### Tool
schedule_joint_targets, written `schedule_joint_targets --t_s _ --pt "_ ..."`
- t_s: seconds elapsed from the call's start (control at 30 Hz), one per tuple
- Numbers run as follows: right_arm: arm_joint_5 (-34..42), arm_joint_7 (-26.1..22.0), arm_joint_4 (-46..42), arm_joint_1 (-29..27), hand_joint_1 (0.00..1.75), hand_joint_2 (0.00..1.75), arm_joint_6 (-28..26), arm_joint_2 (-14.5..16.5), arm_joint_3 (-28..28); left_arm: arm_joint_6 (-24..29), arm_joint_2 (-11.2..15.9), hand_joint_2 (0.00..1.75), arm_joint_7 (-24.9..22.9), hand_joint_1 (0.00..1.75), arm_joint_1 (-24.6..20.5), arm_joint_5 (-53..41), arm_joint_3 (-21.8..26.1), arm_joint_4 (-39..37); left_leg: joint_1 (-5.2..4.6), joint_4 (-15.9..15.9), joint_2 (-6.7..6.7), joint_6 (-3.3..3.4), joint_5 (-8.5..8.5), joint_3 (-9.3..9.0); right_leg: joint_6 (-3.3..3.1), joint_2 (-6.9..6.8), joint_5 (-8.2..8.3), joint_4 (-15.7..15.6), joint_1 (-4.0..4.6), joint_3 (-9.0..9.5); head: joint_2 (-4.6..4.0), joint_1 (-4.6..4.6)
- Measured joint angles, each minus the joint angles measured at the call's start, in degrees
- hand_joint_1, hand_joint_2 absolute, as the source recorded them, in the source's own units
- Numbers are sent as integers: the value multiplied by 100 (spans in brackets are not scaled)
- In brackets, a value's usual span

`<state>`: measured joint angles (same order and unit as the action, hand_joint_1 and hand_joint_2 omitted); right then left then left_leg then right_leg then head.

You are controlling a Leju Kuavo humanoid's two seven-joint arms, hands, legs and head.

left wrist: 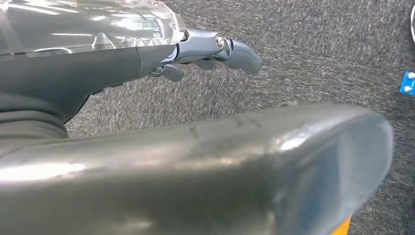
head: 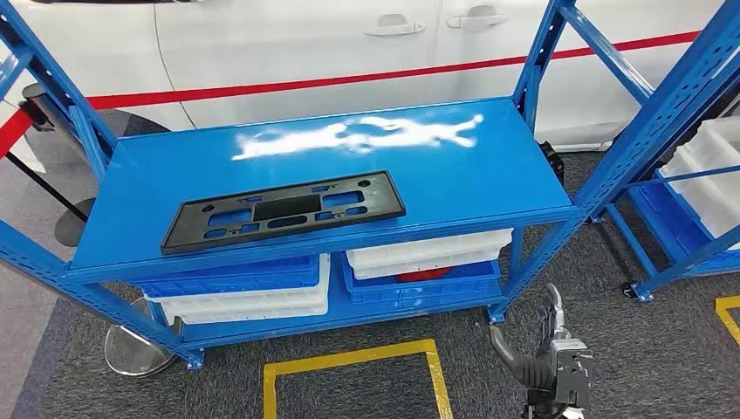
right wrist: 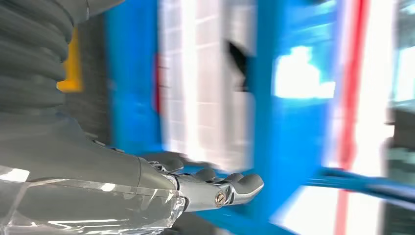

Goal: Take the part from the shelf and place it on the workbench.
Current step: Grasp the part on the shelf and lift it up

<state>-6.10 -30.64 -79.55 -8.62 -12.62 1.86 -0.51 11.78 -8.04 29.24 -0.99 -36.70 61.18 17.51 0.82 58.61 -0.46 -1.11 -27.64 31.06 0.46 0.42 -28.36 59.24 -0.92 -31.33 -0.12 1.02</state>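
Right hand (head: 551, 336) is hanging low beside the shelf (head: 131, 188), holding nothing with its fingers loosely apart, and the left hand (left wrist: 205, 51) is likewise empty over the carpet. Nothing is being gripped: the part (head: 284, 210) (a flat black panel) is lying on the shelf's top board, so the pick and the placing are both, I judge, still waiting.

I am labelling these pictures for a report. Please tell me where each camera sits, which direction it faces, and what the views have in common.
Head view: high on the body, facing forward and down at the flat black plastic part with cutouts on the blue metal shelf; the right hand shows low at the right.
Left wrist view: behind the left hand, facing the grey carpet floor.
Right wrist view: behind the right hand, facing the blurred shelf.
Shared: head and right wrist views both show the right hand and shelf.
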Motion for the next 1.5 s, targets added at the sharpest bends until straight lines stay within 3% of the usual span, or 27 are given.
schedule_joint_targets --t_s 0.07,0.2,0.3,0.33,0.43,0.47,0.6,0.7,0.77,0.83,0.87,0.9,0.93,1.0,1.07,1.23,1.3,1.4,1.43,1.47,1.5 --pt "-48 -22 -138 6 0 0 -20 -33 -83 0 -5 0 19 0 -9 -30 14 -9 0 0 0 0 0 0 0 -2 0 0 0 1 -1 -1" --pt "-301 -93 -821 38 0 175 -137 -192 -441 0 -34 0 99 0 -31 -180 126 -32 -4 1 -3 4 2 4 3 -4 2 0 -5 0 0 -1" --pt "-534 -127 -1355 136 0 175 -212 -328 -794 -3 -52 0 174 0 -52 -316 209 -45 -8 8 -4 8 3 4 11 -4 8 -3 -29 0 -1 -1" --pt "-602 -127 -1508 165 0 131 -231 -372 -914 -6 -57 0 196 0 -57 -360 237 -49 -10 10 -5 10 5 6 14 -6 9 -3 -37 0 -1 -1" --pt "-747 -55 -1943 269 0 131 -259 -509 -1323 -20 -74 0 265 0 -64 -493 330 -61 -24 14 -5 23 2 14 25 -7 15 -3 -52 -2 -1 -1" --pt "-767 8 -2070 308 0 175 -234 -561 -1480 -25 -81 0 291 0 -68 -541 367 -65 -30 19 -5 32 0 18 31 -6 16 -4 -57 -2 -1 -1" --pt "-876 280 -2435 447 0 175 -92 -724 -2074 -57 -104 0 380 0 -81 -725 489 -70 -53 50 -4 91 -9 40 81 -8 27 -15 -81 -3 -1 -1" --pt "-1260 453 -2605 501 0 175 -173 -765 -2418 -82 -141 0 427 0 -92 -834 554 -71 -27 -57 0 176 59 6 141 -12 31 -31 -84 8 0 -3" --pt "-1635 556 -2673 553 0 175 -311 -797 -2581 -93 -176 0 446 0 -104 -887 573 -72 8 -171 13 239 129 -39 160 -18 -170 274 -73 -138 0 -14" --pt "-2015 658 -2695 600 0 175 -451 -826 -2708 -99 -198 0 457 0 -111 -932 582 -73 -1 -192 24 262 143 -36 168 -21 -511 977 -72 -502 -1 -23" --pt "-2197 708 -2696 612 0 175 -517 -836 -2759 -102 -206 0 460 0 -113 -952 585 -74 -2 -190 23 262 142 -32 175 -22 -601 1283 -75 -667 -1 -23" --pt "-2389 760 -2694 628 0 175 -586 -845 -2809 -104 -215 0 463 0 -113 -976 587 -75 -2 -186 20 257 138 -32 183 -24 -590 1439 -82 -767 -1 -23" --pt "-2579 803 -2692 653 0 175 -653 -853 -2853 -107 -224 0 464 0 -113 -997 589 -76 3 -177 15 245 130 -36 189 -27 -460 1365 -92 -755 -1 -23" --pt "-2966 871 -2683 730 0 175 -789 -867 -2926 -110 -240 0 468 0 -116 -1043 595 -81 18 -137 3 191 90 -46 197 -35 -43 681 -113 -463 -1 -24" --pt "-3361 925 -2656 826 0 175 -931 -876 -2991 -111 -247 0 476 0 -128 -1096 603 -85 5 -74 -7 108 41 -20 163 -24 163 117 -100 -224 -1 -25" --pt "-4186 1180 -2486 1217 0 175 -1178 -911 -3335 -117 -247 0 490 0 -161 -1210 618 -90 27 16 0 -62 -37 33 -48 -7 164 30 -55 -232 -1 -12" --pt "-4416 1375 -2382 1376 0 175 -1235 -911 -3555 -121 -247 0 494 0 -174 -1241 617 -92 38 487 12 -94 -305 254 -107 -32 167 15 -54 -228 -1 -8" --pt "-4709 1704 -2174 1556 0 175 -1305 -911 -3901 -125 -247 0 496 0 -175 -1281 616 -94 36 1695 17 -115 -792 875 -147 -61 156 19 -4 -231 -1 -7" --pt "-4798 1806 -2101 1606 0 175 -1327 -911 -4015 -125 -247 0 496 0 -173 -1291 617 -94 33 1864 16 -103 -793 978 -155 -65 151 21 15 -225 -1 -8" --pt "-4886 1917 -2020 1665 0 175 -1352 -911 -4131 -126 -247 0 496 0 -171 -1300 617 -94 28 1778 16 -77 -667 958 -162 -65 145 22 32 -213 -1 -8" --pt "-4971 2018 -1938 1730 0 175 -1377 -911 -4244 -126 -247 0 496 0 -171 -1308 618 -94 18 1467 16 -40 -450 826 -168 -60 139 22 44 -195 0 -8"
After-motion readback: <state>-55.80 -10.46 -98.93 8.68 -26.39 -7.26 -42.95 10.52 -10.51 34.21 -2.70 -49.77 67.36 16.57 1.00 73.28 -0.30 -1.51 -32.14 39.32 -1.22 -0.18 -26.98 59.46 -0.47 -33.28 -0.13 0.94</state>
